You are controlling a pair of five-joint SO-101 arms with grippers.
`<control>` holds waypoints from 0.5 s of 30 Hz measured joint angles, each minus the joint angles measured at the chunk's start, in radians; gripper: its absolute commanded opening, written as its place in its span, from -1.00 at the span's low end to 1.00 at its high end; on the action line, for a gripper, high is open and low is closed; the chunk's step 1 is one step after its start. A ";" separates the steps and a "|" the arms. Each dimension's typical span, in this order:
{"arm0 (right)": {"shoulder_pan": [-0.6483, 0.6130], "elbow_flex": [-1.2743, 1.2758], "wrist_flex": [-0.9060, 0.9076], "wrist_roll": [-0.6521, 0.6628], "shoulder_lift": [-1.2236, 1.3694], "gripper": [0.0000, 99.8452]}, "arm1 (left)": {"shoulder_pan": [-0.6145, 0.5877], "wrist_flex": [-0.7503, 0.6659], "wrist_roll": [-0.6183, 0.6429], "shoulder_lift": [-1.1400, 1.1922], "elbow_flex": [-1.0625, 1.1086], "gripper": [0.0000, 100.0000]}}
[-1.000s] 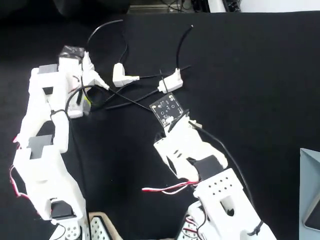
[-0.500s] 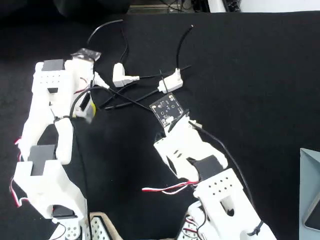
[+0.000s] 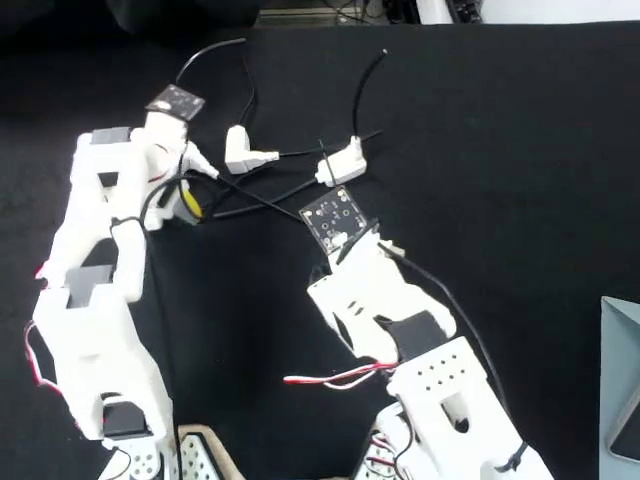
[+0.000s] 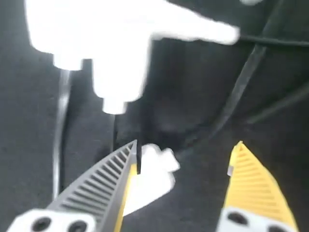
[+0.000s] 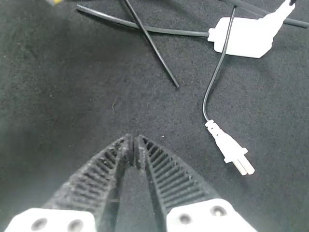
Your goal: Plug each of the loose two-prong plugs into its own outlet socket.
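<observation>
**Fingers spread on the left, pressed together on the right**

At the working end I have my left gripper with its grey and yellow fingers spread wide and nothing clamped between them. A small white piece lies by the grey finger. It is too blurred for me to call it a plug, or to say whether the two touch. Beyond the fingertips I see a large white block, also blurred.

My right gripper has its two grey fingers pressed together, tip to tip, around nothing.

I place everything else against the central socket. The loose plug lies on the black table between the central socket and the right fingertips, off to one side and apart from both. Its two prongs point away from the socket. Its thin cable curves back up and crosses the socket's edge.

From above, the right arm's wrist board sits just beside the central socket, on the arm's side. The second socket lies near the central one. The left gripper is farther out again, past that second socket. Black cables run across the table from the central socket toward it.
</observation>
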 measured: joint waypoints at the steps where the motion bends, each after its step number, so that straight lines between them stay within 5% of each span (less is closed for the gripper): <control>1: 0.000 0.000 0.000 0.000 0.000 -0.97 | -0.012 -0.002 0.000 0.018 -0.023 -0.40; 15: 0.000 0.000 0.000 0.000 0.000 -0.97 | 0.006 0.358 0.000 0.072 -0.066 -0.88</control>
